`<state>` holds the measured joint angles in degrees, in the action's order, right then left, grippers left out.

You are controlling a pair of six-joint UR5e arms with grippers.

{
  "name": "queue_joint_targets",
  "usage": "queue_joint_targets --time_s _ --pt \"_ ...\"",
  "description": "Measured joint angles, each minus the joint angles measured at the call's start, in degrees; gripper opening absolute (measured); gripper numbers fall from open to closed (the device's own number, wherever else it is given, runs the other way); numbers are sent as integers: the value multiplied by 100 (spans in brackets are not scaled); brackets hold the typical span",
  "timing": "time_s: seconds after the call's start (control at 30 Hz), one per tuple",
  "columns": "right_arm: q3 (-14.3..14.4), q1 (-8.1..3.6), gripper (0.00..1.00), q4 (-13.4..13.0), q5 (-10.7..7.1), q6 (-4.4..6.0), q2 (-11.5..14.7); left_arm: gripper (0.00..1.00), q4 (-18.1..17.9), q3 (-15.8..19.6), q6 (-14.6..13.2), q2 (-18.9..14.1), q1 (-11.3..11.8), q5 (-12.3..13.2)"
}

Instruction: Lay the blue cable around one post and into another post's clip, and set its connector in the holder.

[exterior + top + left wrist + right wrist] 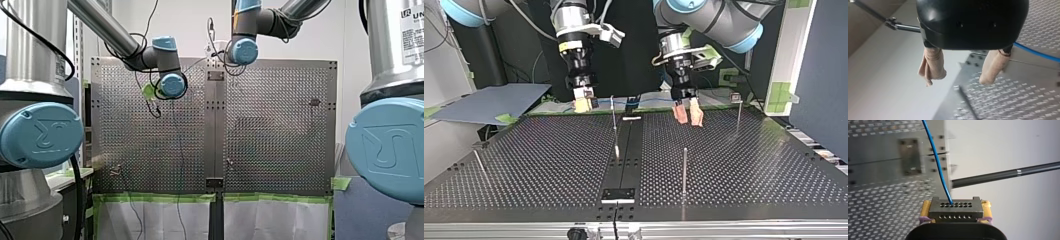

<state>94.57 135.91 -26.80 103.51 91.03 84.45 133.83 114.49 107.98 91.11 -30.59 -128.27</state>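
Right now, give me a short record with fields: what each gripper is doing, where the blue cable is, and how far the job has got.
left gripper: open, beige pads, nothing between them
right gripper: shut on the connector, yellow pads at its sides
blue cable: leaves the connector and runs off over the table; a stretch also passes beside the left gripper
posts: several stand on the table; no cable seen around any
progress: connector held in the air, not set in a holder
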Motion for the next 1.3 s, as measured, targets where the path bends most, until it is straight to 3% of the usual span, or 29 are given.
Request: queue_joint_targets --time_s 0.27,0.5,0.7,1.0,1.3 --pt "-412 -5 0 414 -99 -18 81 100 413 -412 35 -412 323 153" --pt "-772 19 0 774 -196 -108 -219 100 726 -726 65 -726 632 451" --pt "-1050 -2 0 1050 -302 -85 -495 100 986 -985 50 -922 891 709" --pt "-1471 -114 0 1472 -355 36 -915 100 1394 -1392 -88 -629 1297 1117" --pt "-1911 -225 0 1913 -423 49 -1355 100 1837 -1837 -251 -185 1743 1562"
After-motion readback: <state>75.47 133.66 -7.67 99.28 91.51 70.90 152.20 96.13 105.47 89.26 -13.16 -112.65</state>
